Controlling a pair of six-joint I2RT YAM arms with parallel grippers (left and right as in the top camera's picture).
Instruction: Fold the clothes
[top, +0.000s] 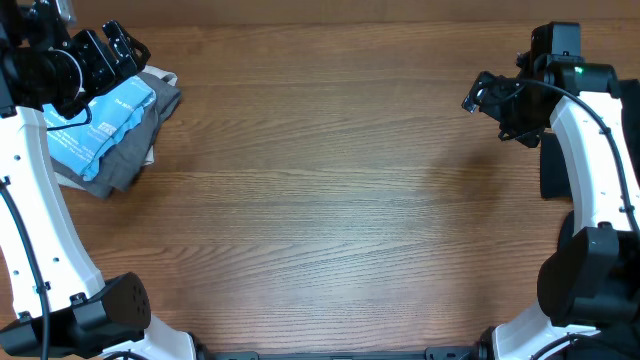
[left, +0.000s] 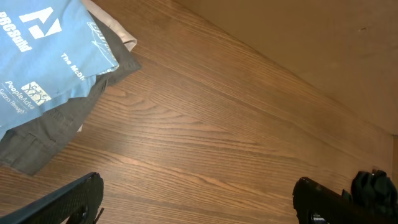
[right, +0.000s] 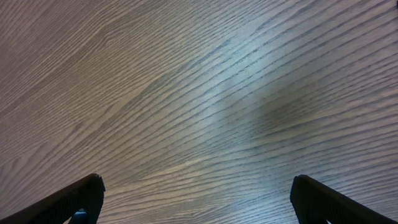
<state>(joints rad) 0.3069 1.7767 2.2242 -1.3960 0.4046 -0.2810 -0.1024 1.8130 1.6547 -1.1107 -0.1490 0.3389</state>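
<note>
At the near edge of the table (top: 320, 300) sit the black bases of the two arms. The left arm (top: 35, 200) starts at the near left corner and the right arm (top: 595, 160) starts at the near right corner. Both arms are white and black, and they reach back along the side edges. The middle of the table is brown wood with thin lines in it.

Farther back, by the right edge, is the right end effector (right: 196, 186). Its two fingers (right: 68, 202) are wide apart and hold nothing. Wood lies under them.

At the far left corner is the left end effector (left: 198, 190). Its fingers are wide apart too, and they hold nothing. Just beside it lies the blue T-shirt (top: 105, 120). It is in a small flat bundle, with little white words facing up. It lies on top of a grey cloth (top: 135, 150). A pale cloth (top: 160, 78) peeks out from the pile on the far side. The pile is close to the far edge and the left edge of the table
</note>
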